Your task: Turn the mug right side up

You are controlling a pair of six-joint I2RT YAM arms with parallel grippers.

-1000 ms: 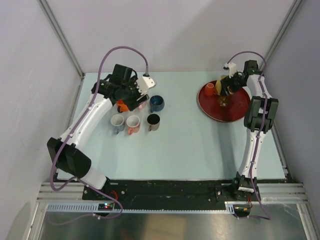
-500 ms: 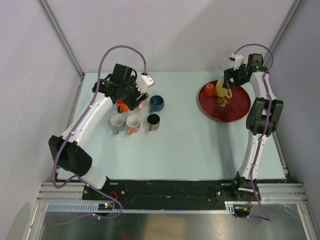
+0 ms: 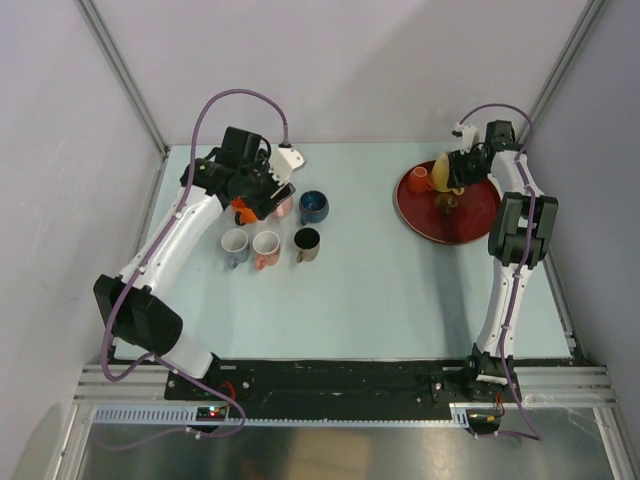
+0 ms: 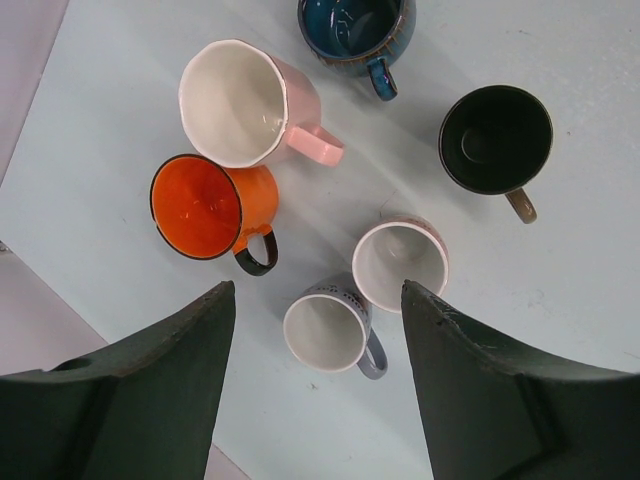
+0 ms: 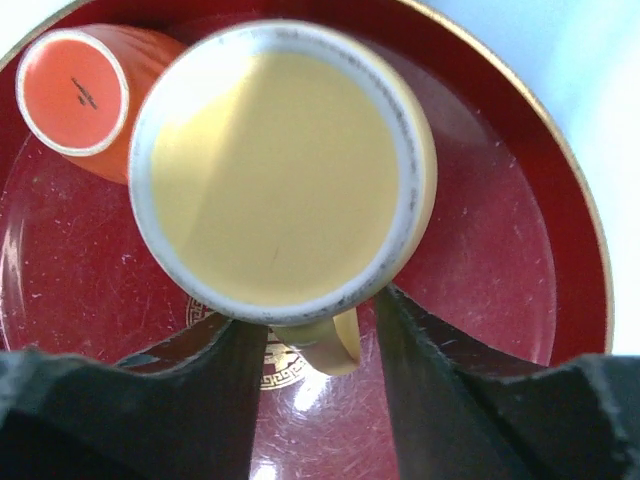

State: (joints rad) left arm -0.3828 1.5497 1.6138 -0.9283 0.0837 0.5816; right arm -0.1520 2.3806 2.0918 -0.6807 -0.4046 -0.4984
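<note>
My right gripper (image 3: 457, 172) is closing on the handle of a yellow mug (image 3: 443, 170) on the red tray (image 3: 482, 215). In the right wrist view the mug (image 5: 275, 165) shows a round yellow face with a pale rim, and its handle sits between my fingers (image 5: 315, 320). I cannot tell whether that face is its mouth or its base. An orange mug (image 5: 75, 95) stands bottom up on the tray (image 5: 520, 230), also seen from above (image 3: 421, 178). My left gripper (image 3: 262, 195) is open and empty above a group of upright mugs.
Upright mugs under the left gripper (image 4: 315, 290): orange (image 4: 205, 205), pink (image 4: 245, 100), blue (image 4: 355, 25), black (image 4: 495, 135), a pale pink one (image 4: 400, 262) and grey (image 4: 325, 332). The tray lies at the back right near the wall.
The right wrist swung back and then returned, while the yellow mug stayed on the tray. The left arm shifted only slightly above the mug group.
</note>
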